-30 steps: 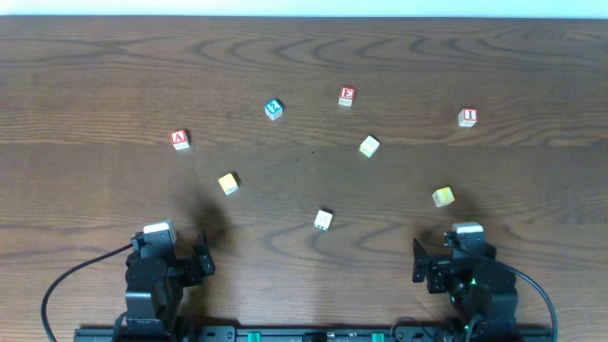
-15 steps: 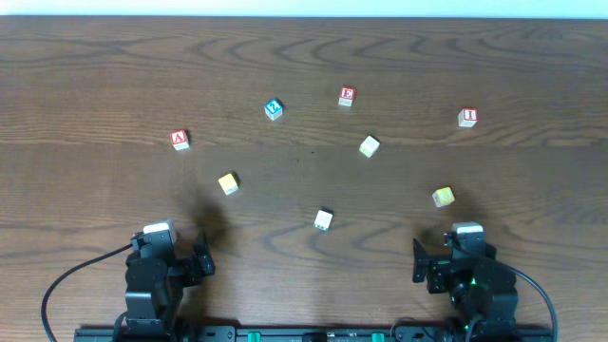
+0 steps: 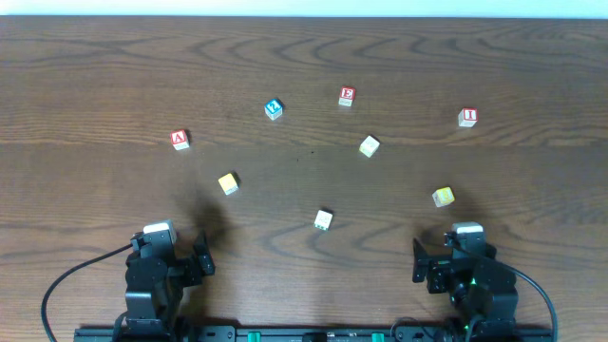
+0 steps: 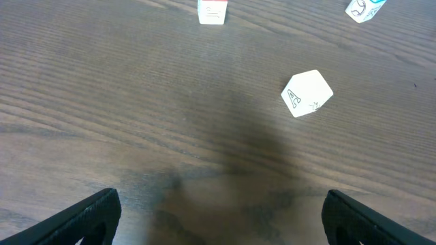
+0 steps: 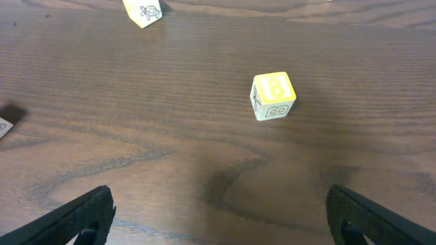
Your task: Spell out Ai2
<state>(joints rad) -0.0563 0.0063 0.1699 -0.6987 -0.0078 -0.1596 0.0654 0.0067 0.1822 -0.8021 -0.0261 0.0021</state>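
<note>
1. The left gripper sits low at the near left edge of the wooden table. Its jaws are spread wide with nothing between them.
2. The right gripper sits at the near right edge, its jaws just as wide and empty.
3. The red A block lies almost straight ahead of the left jaws' gap, well apart from them. In the left wrist view it sits at the top edge.
4. The blue 2 block lies farther back, toward the table's middle, well apart from both grippers.
5. The red I block lies roughly straight ahead of the right gripper, well apart from its jaws.
6. A pale block with an outlined A lies nearer the left jaws, ahead and toward their right-hand finger, not touching.
7. A yellow 8 block stands ahead of the right jaws, slightly right of the gap's centre.
8. A red E block lies to the right of the blue 2 block, apart from it.
</note>
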